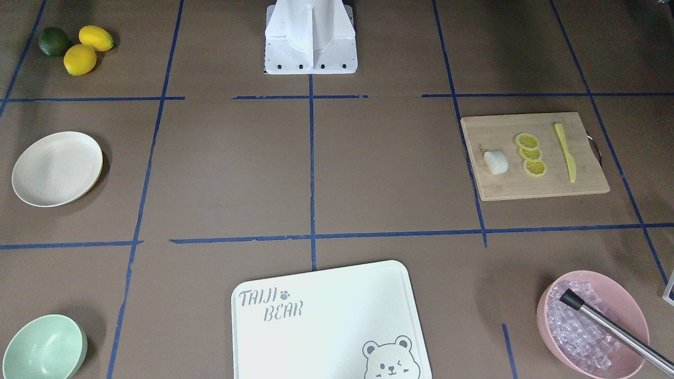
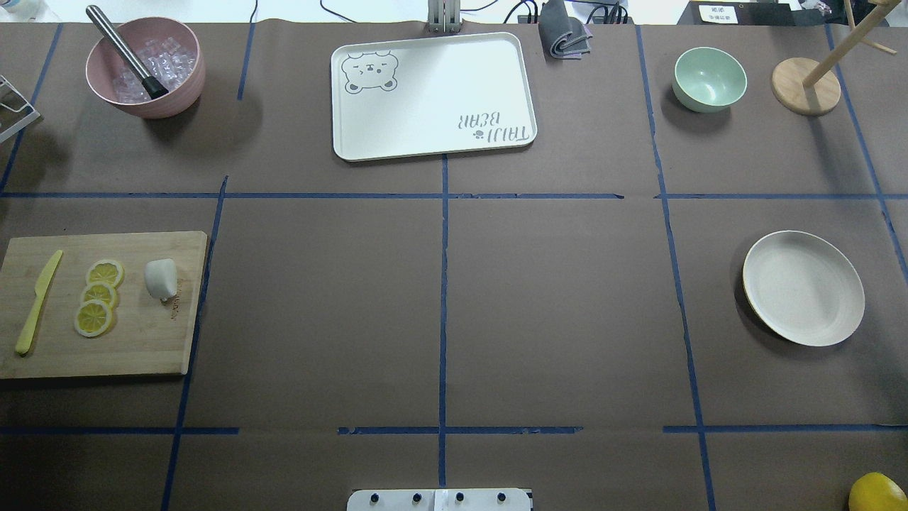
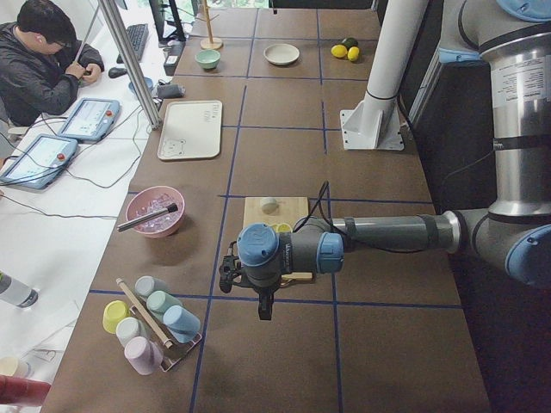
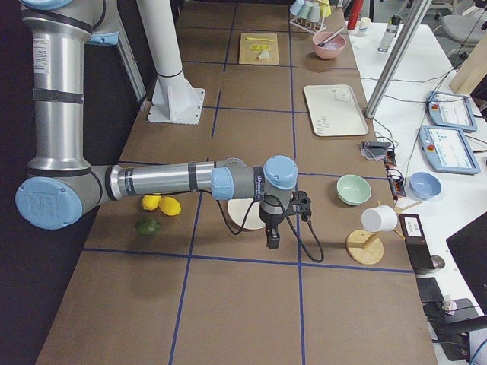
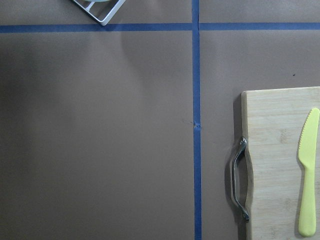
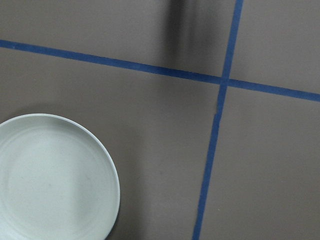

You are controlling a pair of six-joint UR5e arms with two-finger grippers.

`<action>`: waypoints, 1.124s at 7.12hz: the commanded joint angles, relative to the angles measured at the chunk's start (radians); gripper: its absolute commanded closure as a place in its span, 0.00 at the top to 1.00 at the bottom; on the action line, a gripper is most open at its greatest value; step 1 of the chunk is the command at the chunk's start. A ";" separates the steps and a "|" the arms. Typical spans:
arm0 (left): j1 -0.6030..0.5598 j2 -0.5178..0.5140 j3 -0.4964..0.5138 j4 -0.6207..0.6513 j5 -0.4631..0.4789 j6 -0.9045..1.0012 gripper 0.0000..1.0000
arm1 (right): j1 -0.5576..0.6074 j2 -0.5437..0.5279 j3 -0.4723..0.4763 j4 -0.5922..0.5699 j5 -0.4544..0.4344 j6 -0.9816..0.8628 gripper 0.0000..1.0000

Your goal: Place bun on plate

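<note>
1. Nearest the lens in the left side view is my left gripper (image 3: 263,310). It hangs pointing down from the outstretched near arm, just outside one short end of the cutting board (image 3: 294,211). I cannot tell from this side view how far its fingers are spread. It does not have the bun.
2. Left wrist view: the board's metal handle (image 5: 239,182) and a yellow knife (image 5: 307,170) show at the frame's right edge. The bun is out of frame.
3. From this gripper, the bun (image 2: 161,278) lies beyond the knife and then the three lemon slices (image 2: 98,295), near the board's opposite short end. It rests on the wood, just beside the slices but apart from them.
4. The bun's longer side appears to run roughly parallel with the knife, across the board. The difference is slight, so I treat this as a judgement.
5. My right gripper (image 4: 272,240) hangs beside the plate (image 6: 50,180), which fills the lower left corner of the right wrist view. Its opening cannot be read.
6. The left arm is plainly nearer the bun, and the right arm is nearer the plate. Bun and plate are well apart, at opposite ends of the table. I judge the pick has not begun.
</note>
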 commanded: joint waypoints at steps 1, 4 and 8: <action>0.002 -0.001 0.004 -0.002 -0.002 -0.001 1.00 | -0.114 -0.015 -0.040 0.235 0.034 0.274 1.00; 0.002 -0.004 0.007 -0.008 -0.003 -0.006 1.00 | -0.243 -0.042 -0.235 0.731 0.022 0.596 1.00; 0.002 -0.010 0.008 -0.008 -0.002 -0.006 1.00 | -0.328 -0.093 -0.241 0.757 -0.040 0.615 0.70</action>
